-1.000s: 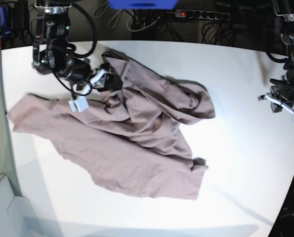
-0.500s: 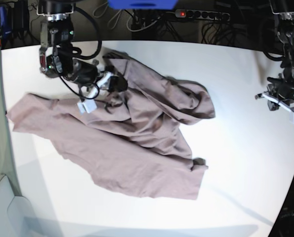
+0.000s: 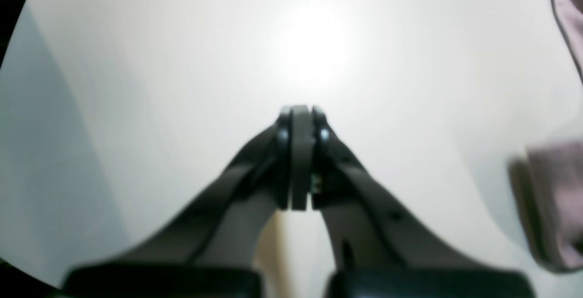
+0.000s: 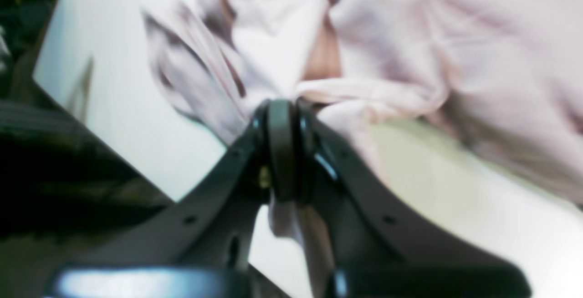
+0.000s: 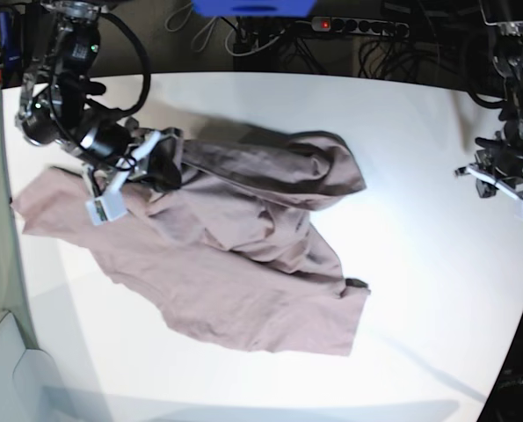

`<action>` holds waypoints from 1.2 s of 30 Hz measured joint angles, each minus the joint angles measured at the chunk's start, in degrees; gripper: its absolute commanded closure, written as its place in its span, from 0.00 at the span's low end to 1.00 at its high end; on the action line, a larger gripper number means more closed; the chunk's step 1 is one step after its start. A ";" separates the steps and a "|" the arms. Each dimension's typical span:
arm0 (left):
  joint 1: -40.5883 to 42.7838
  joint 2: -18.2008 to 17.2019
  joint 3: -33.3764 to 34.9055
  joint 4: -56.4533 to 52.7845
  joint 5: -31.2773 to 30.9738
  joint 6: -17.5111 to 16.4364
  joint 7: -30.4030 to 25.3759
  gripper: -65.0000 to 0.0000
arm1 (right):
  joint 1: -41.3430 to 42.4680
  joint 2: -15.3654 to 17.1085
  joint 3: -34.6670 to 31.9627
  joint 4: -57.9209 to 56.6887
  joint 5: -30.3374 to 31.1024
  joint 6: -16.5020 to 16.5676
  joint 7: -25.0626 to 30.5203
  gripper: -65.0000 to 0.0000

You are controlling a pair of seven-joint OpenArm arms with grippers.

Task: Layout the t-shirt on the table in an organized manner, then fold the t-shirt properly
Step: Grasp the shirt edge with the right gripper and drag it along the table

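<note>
Still crumpled: the t-shirt lies on the left-centre of the table, part flat, part doubled over itself. Its long axis runs diagonally, from a far-left corner near the table edge down to a near-right corner toward the middle. A rolled fold humps across the far side.

My right gripper has its jaws pinched on a bunch of cloth at the far-left part of the shirt. Risk as I judge it: the pinch may have taken two layers, so pulling would drag the whole heap rather than open it. A thin pinch could also slip out.

My left gripper hangs over bare table, well apart from the shirt, jaws closed on nothing.
</note>
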 measured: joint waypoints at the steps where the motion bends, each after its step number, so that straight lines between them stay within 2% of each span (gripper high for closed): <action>1: -0.02 0.00 0.00 0.00 0.09 0.00 0.02 1.00 | -0.66 -0.02 1.14 1.20 0.26 0.15 -1.01 1.00; 2: -0.04 0.00 0.00 0.00 0.09 0.00 0.02 1.00 | -1.07 0.00 2.16 1.38 0.44 1.62 -1.05 1.00; 5: -0.31 0.13 0.00 0.17 -0.11 -0.02 0.00 1.00 | -3.17 0.20 6.25 1.11 4.13 8.74 -3.74 1.00; 8: -0.33 2.03 -0.13 2.93 -1.92 0.04 -0.04 1.00 | -5.16 0.61 10.71 1.11 7.80 13.44 -5.29 1.00; 13: -4.13 5.35 0.33 7.48 -4.42 -0.17 0.33 1.00 | -5.05 0.46 21.75 0.81 10.62 13.46 -4.94 1.00; 15: -5.57 7.04 0.33 7.85 -4.85 -0.22 0.24 1.00 | -5.03 0.48 25.51 -0.04 12.39 13.46 -6.36 1.00; 19: -7.80 9.68 1.95 6.99 -3.76 0.09 0.92 1.00 | -3.06 0.48 28.24 -3.78 12.15 13.44 -9.03 1.00; 25: -9.55 9.90 8.68 7.04 -4.37 -0.20 0.09 1.00 | -1.90 0.79 28.33 -8.74 9.01 13.46 -14.16 1.00; 28: -10.36 9.99 10.38 6.75 -4.22 -0.13 0.63 1.00 | -1.92 2.10 28.46 -8.72 9.05 13.46 -14.43 0.87; 30: -11.58 9.99 10.49 5.35 -4.46 -0.20 -0.11 1.00 | -2.25 2.16 28.28 -8.70 9.35 13.44 -16.55 0.74; 33: -11.19 9.97 10.43 3.91 -4.39 -0.17 0.09 1.00 | -3.39 4.24 28.44 -8.74 9.14 13.46 -16.55 0.56; 36: -10.80 9.99 10.43 3.72 -4.24 -0.13 0.44 1.00 | -3.48 5.75 28.94 -8.50 9.31 13.46 -16.55 0.46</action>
